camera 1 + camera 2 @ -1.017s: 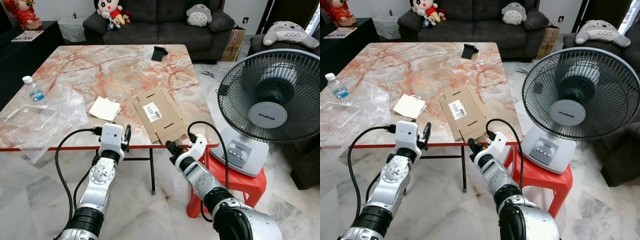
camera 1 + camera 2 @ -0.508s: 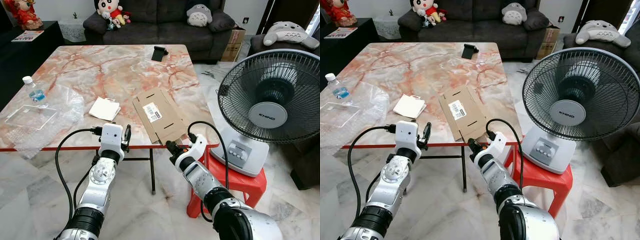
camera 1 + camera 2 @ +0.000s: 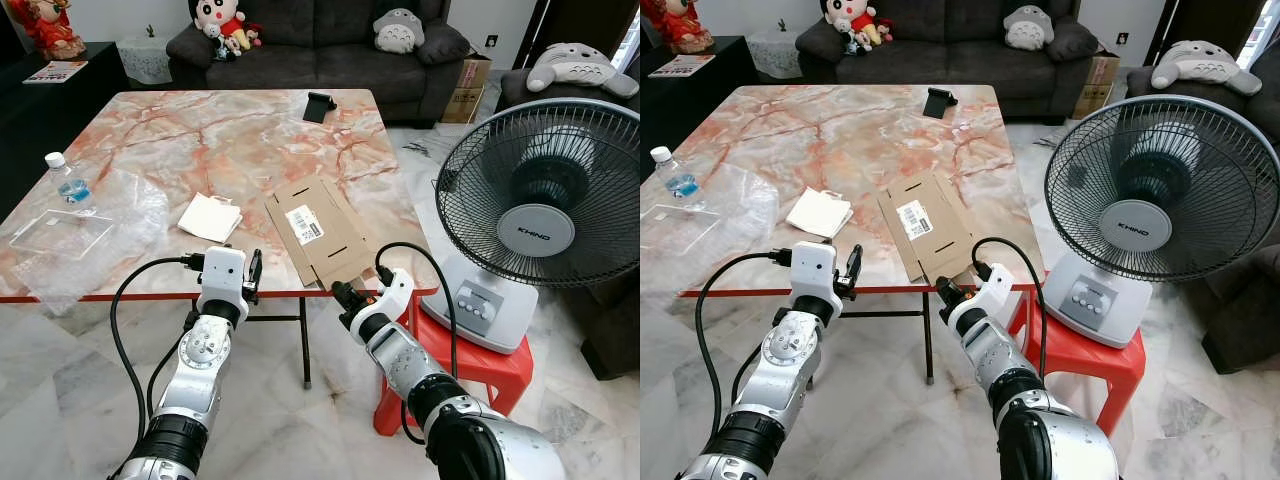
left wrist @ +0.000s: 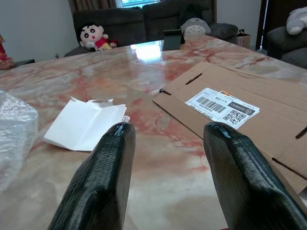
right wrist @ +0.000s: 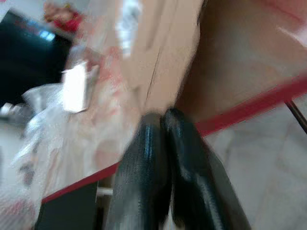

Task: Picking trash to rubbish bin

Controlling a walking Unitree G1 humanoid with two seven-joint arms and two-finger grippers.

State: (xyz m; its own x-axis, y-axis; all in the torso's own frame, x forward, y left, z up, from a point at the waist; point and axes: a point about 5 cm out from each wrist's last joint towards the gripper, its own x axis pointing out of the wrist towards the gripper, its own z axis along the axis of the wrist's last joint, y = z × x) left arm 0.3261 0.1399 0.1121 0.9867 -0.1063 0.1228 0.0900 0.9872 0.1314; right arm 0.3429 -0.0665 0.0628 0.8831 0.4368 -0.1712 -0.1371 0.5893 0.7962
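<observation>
At the near edge of the table [image 3: 240, 130], the flattened cardboard [image 3: 318, 235] lies with its labelled face up and one corner reaching the red rim. The right gripper [image 3: 338, 293] sits at that corner, just below the rim; in the right wrist view its fingers [image 5: 148, 158] are pressed together with nothing visibly between them, tips close under the cardboard's edge, though the picture is blurred. The left gripper [image 3: 252, 272] hovers at the rim further along from the cardboard, toward the robot's left, its fingers [image 4: 108, 158] spread apart and empty, pointing across the tabletop at the gap between the cardboard and a folded white paper [image 3: 209, 217]. The paper lies just beside the cardboard, on its left, not touching it. Further left of the cardboard, clear plastic wrap [image 3: 85, 235] is spread over the table's corner, with a small water bottle [image 3: 66, 180] beside it. A black object [image 3: 319, 105] rests at the table's far edge, well apart from the cardboard. To the cardboard's right, off the table, a fan [image 3: 540, 210] stands on a red stool [image 3: 480, 372]. Beyond the table is a dark sofa [image 3: 320, 50] with plush toys.
</observation>
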